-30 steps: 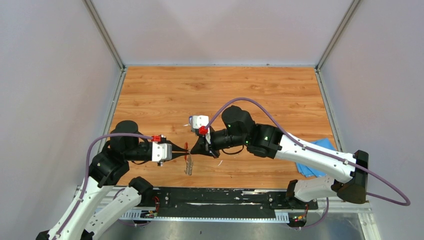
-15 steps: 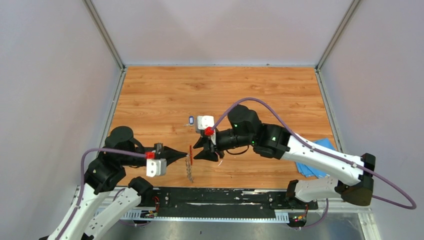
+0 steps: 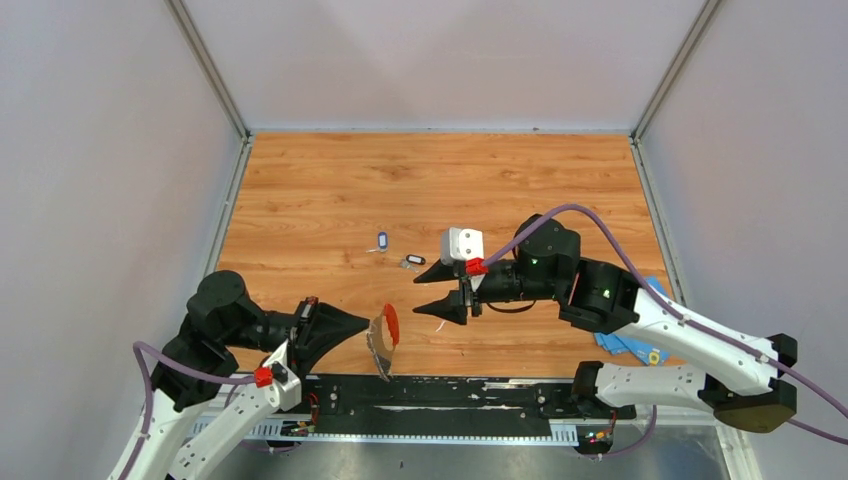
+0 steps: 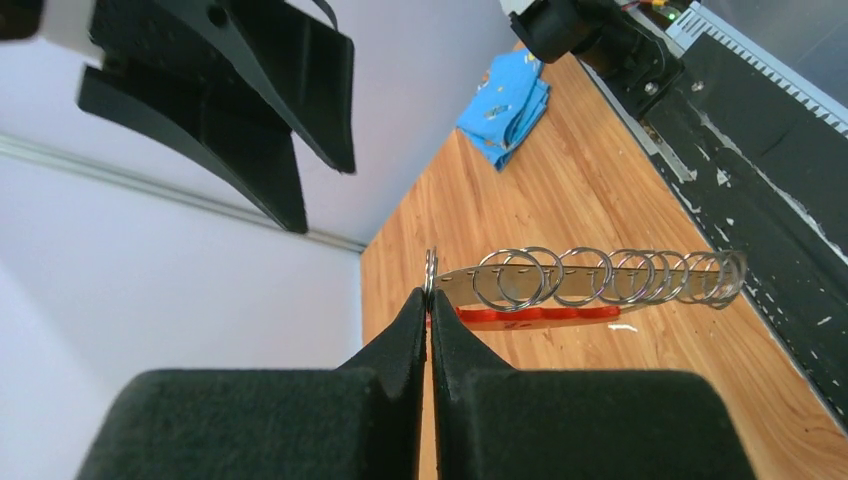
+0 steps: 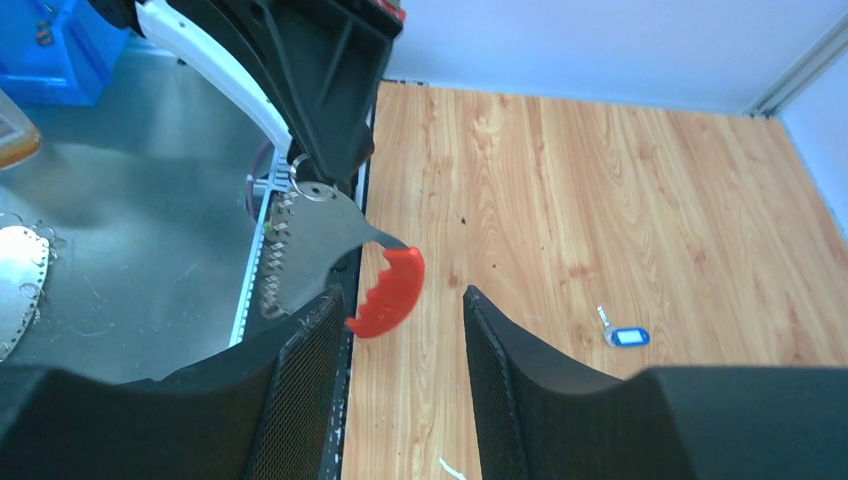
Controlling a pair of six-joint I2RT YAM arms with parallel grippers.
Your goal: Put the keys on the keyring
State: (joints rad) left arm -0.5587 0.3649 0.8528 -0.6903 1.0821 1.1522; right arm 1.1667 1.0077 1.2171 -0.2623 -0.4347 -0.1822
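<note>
Released by the right gripper (image 3: 424,292), whose fingers now stand wide and empty, the red-handled keyring with its fan of grey metal rings (image 3: 383,338) hangs pinched in the left gripper (image 3: 366,323) at six o'clock. The blue-headed metal key (image 3: 382,240) and black-headed key (image 3: 413,260) lie unthreaded toward twelve. The blue plastic bin (image 5: 40,40) sits off-table, contents unclear.

Keyring (image 4: 580,298): bright metal plate and rings, glossy red plastic grip. Worktop (image 3: 440,180): smooth wood grain. Left hand (image 4: 428,300): matt black.

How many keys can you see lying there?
2: the blue-headed key lies on the table, the black-headed key just beside it, toward the right gripper. None seem hidden.
</note>
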